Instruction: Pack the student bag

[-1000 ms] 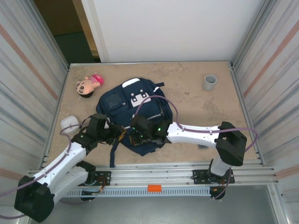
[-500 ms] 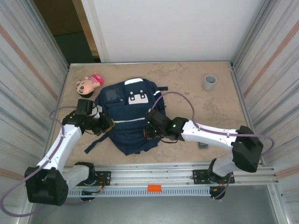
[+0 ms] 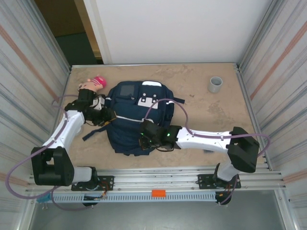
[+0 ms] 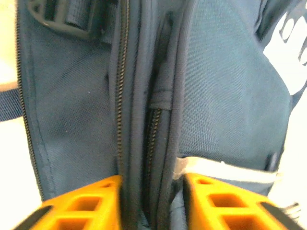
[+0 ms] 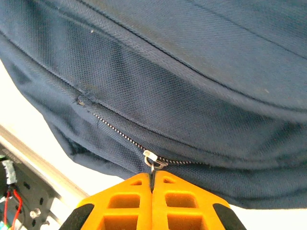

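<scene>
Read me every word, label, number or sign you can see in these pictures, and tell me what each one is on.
No text can be read.
On the student bag, the white patches: any lettering is too blurred or small.
The orange tag near the bottom of the top view: too small to read.

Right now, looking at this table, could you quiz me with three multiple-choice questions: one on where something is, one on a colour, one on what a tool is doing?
1. Where is the grey cup?
A on the floor; B far right of the table; C on a shelf.
2. What colour are the right tool's fingers?
A green; B white; C orange.
3. The right tool is:
A shut on the student bag's zipper pull; B wide open; C holding the cup.

Answers: B, the cup stands near the far right corner; C, the wrist view shows orange fingers; A, the fingers meet with the pull pinched between them.
</scene>
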